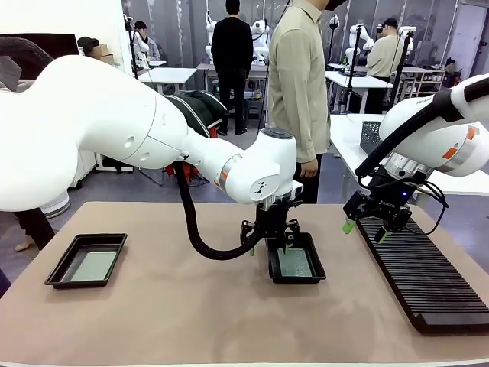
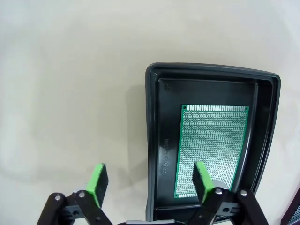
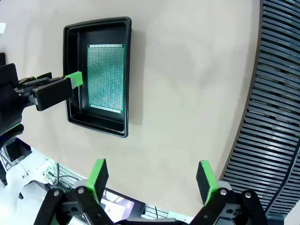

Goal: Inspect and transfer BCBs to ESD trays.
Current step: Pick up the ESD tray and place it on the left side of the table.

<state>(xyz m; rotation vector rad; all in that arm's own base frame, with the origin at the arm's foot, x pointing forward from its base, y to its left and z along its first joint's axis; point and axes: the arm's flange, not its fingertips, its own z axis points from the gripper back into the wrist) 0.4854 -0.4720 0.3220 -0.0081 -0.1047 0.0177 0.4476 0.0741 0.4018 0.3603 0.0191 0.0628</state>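
Two BCBs, thin, stiff, light, likely fragile; best pinched by opposite edges, clear of perforated faces. One BCB [image 2: 213, 150] flat in middle ESD tray [image 2: 155, 140] on table [image 1: 191, 313], beneath left gripper [image 2: 150, 180], fingers spread, empty, astride tray wall. Second BCB [image 1: 93, 265] in left ESD tray [image 1: 61, 269]. Farther right: right gripper [image 1: 365, 227], fingers spread, empty, above slotted rack [image 1: 428, 283].
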